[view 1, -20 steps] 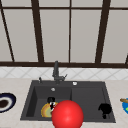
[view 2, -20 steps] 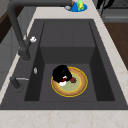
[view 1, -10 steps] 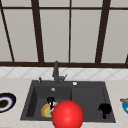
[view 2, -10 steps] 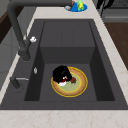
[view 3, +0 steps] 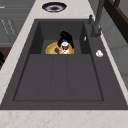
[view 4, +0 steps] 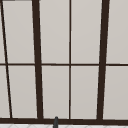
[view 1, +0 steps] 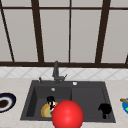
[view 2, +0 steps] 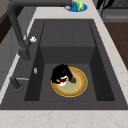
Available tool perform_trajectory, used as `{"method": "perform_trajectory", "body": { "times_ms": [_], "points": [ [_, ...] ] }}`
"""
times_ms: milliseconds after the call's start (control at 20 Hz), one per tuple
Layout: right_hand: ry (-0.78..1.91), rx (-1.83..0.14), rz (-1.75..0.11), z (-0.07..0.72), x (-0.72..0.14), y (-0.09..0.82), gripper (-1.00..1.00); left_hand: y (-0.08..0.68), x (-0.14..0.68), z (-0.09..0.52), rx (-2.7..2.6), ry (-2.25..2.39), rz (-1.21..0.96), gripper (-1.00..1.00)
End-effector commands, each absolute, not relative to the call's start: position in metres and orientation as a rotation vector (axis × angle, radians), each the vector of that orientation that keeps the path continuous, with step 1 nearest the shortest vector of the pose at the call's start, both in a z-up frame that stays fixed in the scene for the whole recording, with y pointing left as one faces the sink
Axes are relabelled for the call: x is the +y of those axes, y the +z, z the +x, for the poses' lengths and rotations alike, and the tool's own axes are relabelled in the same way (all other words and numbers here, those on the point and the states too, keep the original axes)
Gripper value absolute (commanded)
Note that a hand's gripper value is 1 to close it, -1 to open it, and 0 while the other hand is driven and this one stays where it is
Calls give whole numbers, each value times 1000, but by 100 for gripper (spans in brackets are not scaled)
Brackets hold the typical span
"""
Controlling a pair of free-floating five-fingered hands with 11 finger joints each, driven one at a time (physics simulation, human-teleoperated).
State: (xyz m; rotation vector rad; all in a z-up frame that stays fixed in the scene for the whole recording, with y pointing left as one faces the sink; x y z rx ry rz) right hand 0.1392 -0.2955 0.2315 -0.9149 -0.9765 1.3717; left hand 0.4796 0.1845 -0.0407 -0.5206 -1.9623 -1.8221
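The left hand [view 1: 51, 100] hangs low in the deep left basin of the dark sink [view 1: 87, 93], just over the far left part of a yellow-rimmed plate [view 1: 46, 111] that lies flat on the basin floor. In the left side view the left hand [view 2: 60, 73] is bent downward with its fingers curled round a small white and red object [view 2: 62, 80] that rests on the plate [view 2: 80, 86]; what the object is cannot be told. The right side view shows the same hand [view 3: 65, 37] reaching down from the far side of the plate [view 3: 51, 49], with the small object [view 3: 65, 47] under its fingertips. The right hand [view 1: 105, 109] hovers off the near side of the counter, in front of the shallow drainboard half of the sink, well apart from the plate; whether its fingers are spread or clenched cannot be told. A red ball [view 1: 67, 115] sits at the near edge of the front view and hides part of the plate. The dark faucet [view 1: 56, 72] stands at the far rim of the sink. On the desk [view 1: 15, 82], a dark blue bowl [view 1: 6, 102] lies to the left of the sink and a blue plate [view 1: 125, 105] with something green on it lies to the right.
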Motion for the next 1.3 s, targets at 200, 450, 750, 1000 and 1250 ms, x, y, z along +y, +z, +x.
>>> {"method": "perform_trajectory", "body": {
  "times_ms": [200,450,750,1000,1250],
  "points": [
    [1372,-977,-915,139,-295,231,0,-28,196,478,-2000,-1810,-529,-100],
    [1372,-977,-915,139,-295,231,0,-28,222,482,-2011,-1767,-589,-100],
    [1372,-977,-915,139,-295,231,0,-28,244,488,-2009,-1799,-604,-100],
    [1372,-977,-915,139,-295,231,0,-27,242,476,-1978,-1810,-564,-100],
    [1372,-977,-915,139,-295,231,0,-3,242,451,-2053,-1843,-514,-100]
  ]
}}
